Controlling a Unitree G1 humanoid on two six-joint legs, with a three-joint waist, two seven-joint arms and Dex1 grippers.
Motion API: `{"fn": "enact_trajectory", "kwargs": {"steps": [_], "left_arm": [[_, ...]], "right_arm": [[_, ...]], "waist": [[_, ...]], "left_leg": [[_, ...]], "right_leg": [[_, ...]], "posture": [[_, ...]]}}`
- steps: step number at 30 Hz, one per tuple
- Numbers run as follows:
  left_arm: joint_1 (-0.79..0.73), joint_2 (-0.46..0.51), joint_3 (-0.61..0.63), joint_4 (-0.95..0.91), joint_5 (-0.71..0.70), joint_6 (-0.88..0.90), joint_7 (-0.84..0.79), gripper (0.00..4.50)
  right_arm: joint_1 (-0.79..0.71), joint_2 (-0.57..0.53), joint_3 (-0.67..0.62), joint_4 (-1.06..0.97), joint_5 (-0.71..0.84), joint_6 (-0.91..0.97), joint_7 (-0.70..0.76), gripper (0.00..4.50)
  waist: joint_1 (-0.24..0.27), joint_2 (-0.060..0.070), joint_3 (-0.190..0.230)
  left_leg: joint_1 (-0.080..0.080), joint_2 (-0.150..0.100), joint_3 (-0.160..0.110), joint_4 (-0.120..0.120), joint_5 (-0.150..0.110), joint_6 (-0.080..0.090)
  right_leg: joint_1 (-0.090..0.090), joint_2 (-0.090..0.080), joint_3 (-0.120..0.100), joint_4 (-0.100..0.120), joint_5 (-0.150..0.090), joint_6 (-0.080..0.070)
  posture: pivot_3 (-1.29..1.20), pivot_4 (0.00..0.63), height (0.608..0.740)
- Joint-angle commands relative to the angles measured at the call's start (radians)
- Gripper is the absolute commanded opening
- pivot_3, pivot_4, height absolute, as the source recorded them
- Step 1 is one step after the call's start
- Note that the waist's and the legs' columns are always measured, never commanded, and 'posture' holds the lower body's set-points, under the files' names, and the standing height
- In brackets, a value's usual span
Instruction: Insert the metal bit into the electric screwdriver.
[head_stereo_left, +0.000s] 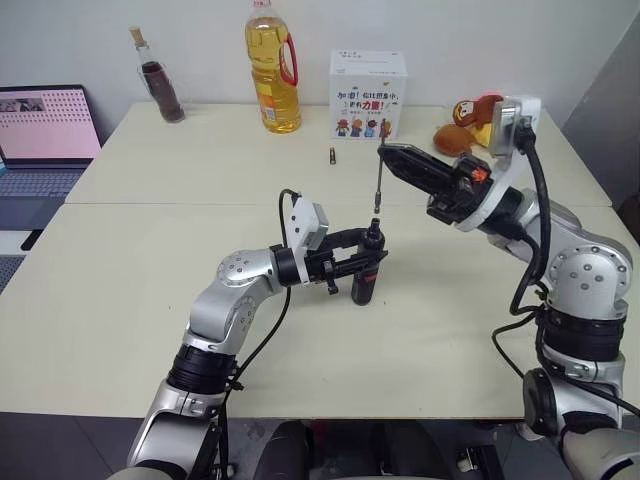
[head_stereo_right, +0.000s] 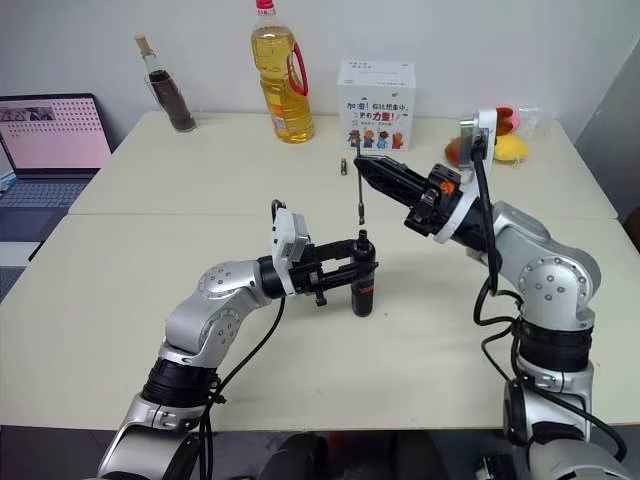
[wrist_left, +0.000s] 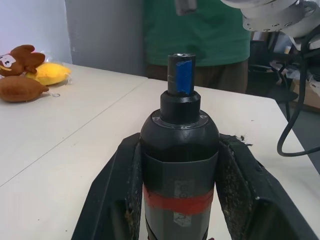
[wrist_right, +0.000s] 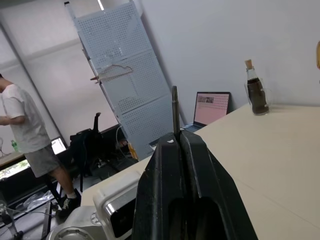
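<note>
The electric screwdriver (head_stereo_left: 366, 272), black with a red band, is held upright above the table's middle. My left gripper (head_stereo_left: 368, 252) is shut on its body from the side; in the left wrist view the fingers (wrist_left: 116, 190) clamp the screwdriver (wrist_left: 179, 145) with its open socket on top. My right gripper (head_stereo_left: 385, 151) is shut on the upper end of the metal bit (head_stereo_left: 378, 186), a thin dark rod hanging straight down. The bit's lower end hovers just above the screwdriver's top, with a small gap. In the right wrist view the bit (wrist_right: 175, 112) sticks out past the closed fingertips (wrist_right: 186, 150).
Along the far table edge stand a dark bottle (head_stereo_left: 160, 88), an oil bottle (head_stereo_left: 272, 70), a white box (head_stereo_left: 367, 95) and plush toys (head_stereo_left: 462, 125). A small battery (head_stereo_left: 333, 155) lies near the box. A laptop (head_stereo_left: 42, 135) sits at the left. A person in green (wrist_left: 200, 30) stands beyond the table.
</note>
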Motion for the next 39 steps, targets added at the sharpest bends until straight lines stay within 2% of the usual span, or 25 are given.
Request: {"fn": "enact_trajectory", "kwargs": {"steps": [1,39], "left_arm": [[0.006,0.002,-0.009,-0.022,0.001,0.008,0.001,1.67],[-0.009,0.010,-0.007,-0.024,0.003,0.015,-0.002,1.67]], "right_arm": [[-0.003,-0.010,-0.003,-0.030,0.001,-0.029,0.015,0.03],[0.042,-0.014,0.062,-0.019,-0.069,-0.101,0.050,0.03]], "waist": [[0.000,0.000,0.000],[0.000,0.000,0.000]], "left_leg": [[0.000,0.000,0.000,0.000,0.000,0.000],[0.000,0.000,0.000,0.000,0.000,0.000]], "right_leg": [[0.000,0.000,0.000,0.000,0.000,0.000],[0.000,0.000,0.000,0.000,0.000,0.000]], "posture": [[0.00,0.150,0.740],[0.00,0.150,0.740]]}}
